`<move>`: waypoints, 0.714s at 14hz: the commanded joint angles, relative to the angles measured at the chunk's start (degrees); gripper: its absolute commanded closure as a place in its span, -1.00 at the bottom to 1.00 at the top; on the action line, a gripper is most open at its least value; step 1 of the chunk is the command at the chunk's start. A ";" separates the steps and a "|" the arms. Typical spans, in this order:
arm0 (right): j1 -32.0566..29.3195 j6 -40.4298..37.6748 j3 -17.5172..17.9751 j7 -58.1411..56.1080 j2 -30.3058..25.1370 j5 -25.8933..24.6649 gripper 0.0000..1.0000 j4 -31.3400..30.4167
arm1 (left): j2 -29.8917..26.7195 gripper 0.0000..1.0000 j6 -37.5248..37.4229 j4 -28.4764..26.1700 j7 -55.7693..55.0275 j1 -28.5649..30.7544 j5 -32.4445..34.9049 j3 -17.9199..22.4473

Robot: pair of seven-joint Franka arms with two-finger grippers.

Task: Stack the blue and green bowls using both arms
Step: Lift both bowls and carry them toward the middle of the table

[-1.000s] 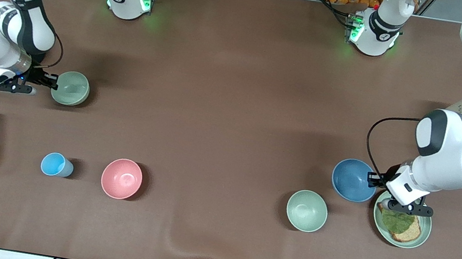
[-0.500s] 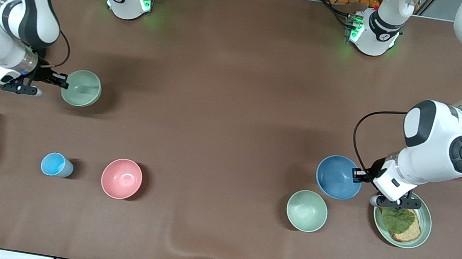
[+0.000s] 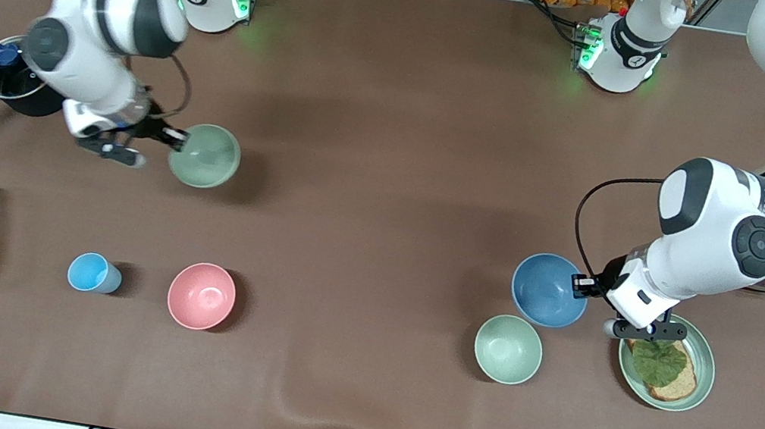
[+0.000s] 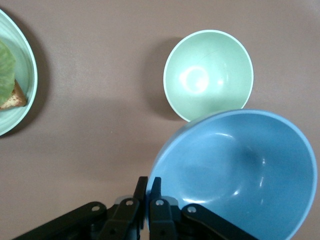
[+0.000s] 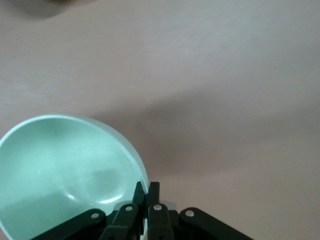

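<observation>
Above the tabletop [image 3: 389, 170] toward the right arm's end, the green bowl [image 3: 204, 156] is held by its rim in the right gripper [image 3: 168, 141], fingers clamped; the blue bowl [image 3: 548, 290] is gripped likewise by the left gripper [image 3: 584, 286], over bare tabletop beside a mint bowl [image 3: 508, 349].

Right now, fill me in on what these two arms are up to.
Each arm carries one bowl by its rim. The right gripper is shut on the green bowl, lifted above the table at its own end. The left gripper is shut on the blue bowl, beside the mint-green bowl. Nothing is stacked yet.
</observation>
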 commanded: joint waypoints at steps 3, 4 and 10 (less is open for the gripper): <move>10.71 4.94 -0.61 16.07 1.49 0.59 1.00 0.46 | -0.98 1.00 -0.38 0.30 -2.01 0.26 -1.21 -1.29; 13.34 6.43 -0.61 18.79 2.19 0.59 1.00 0.55 | -0.98 1.00 -0.30 0.31 -2.01 0.17 -1.21 -1.29; 27.76 12.49 -0.70 33.84 12.56 0.68 1.00 6.52 | -0.98 1.00 -0.38 0.39 -3.24 -0.53 -1.21 -1.38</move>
